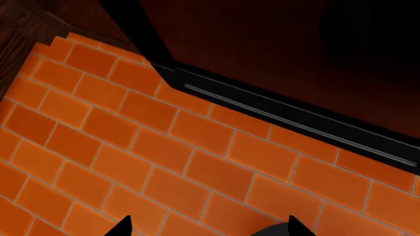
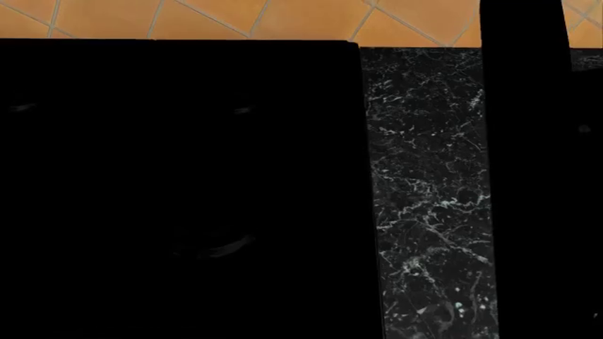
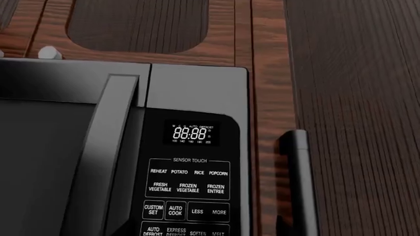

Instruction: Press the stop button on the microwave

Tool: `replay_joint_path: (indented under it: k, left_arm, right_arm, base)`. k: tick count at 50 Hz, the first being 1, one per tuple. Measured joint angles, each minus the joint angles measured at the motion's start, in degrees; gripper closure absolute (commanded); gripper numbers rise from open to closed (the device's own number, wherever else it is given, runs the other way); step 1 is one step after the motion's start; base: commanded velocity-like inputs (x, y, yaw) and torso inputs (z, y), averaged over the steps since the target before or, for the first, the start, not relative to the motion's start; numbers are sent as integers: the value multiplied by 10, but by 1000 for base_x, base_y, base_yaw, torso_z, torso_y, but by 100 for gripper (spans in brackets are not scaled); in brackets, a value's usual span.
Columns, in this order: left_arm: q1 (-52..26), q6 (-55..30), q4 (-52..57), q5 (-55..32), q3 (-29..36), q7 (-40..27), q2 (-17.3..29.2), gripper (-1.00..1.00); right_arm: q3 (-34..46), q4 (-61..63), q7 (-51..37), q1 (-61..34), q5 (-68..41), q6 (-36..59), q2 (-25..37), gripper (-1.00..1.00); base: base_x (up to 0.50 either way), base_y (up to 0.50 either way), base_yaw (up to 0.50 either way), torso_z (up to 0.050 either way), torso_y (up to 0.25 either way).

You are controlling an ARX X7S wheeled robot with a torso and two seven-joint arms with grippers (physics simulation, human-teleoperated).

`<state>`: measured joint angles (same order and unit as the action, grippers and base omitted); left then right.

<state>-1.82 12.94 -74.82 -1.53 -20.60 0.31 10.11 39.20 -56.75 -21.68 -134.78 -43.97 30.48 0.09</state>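
Right wrist view: microwave (image 3: 131,147) close ahead, control panel (image 3: 189,187) with lit display (image 3: 191,133) facing camera; stop button not seen. Left hand (image 1: 208,227) tips spread over orange tile. Right hand's state: cannot tell.

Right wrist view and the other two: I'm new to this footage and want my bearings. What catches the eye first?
The microwave's lit display, reading 88:88, glows above the touch panel in the right wrist view, beside the door handle. The left wrist view is filled by orange brick tiles. The head view is mostly black, with a strip of dark marble counter.
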Motion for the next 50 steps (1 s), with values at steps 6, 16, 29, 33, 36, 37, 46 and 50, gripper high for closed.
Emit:
replay_joint_path:
  k: [6,16,29,33,36,37,46,50]
  left_arm:
    - [1,0,-1,0,0,0,0,-100]
    - [1,0,-1,0,0,0,0,-100]
    - [4,0,-2,0,-2,0,1,-100]
    - [2,0,-1,0,0,0,-1,-100]
    - [0,0,0,0,0,0,0,-100]
    - [0,0,0,0,0,0,0,-100]
    - [1,0,-1,0,0,0,0,-100]
    - [4,0,-2,0,-2,0,1,-100]
  right_arm:
    - [-9,13,-4,-1,7,-4,0,-100]
    - [-28,34,-8,-1,24,3,0,-100]
    - [-51,62,-6,-2,46,19,-1,-100]
    - [-47,57,-4,-1,44,14,0,-100]
    - [-43,54,-4,0,42,10,0,-100]
    - [-42,53,-4,0,42,9,0,-100]
    - [-36,55,-7,-1,35,6,0,-100]
    - [-30,57,-4,-2,31,4,-1,-100]
  base:
    - [0,0,0,50,98]
    - [0,0,0,50,98]
    - [115,-52,0,50,97]
    - [304,-112,0,50,97]
    - [0,0,0,50,96]
    - [0,0,0,50,98]
    - [0,0,0,50,98]
    - [439,-184,0,50,99]
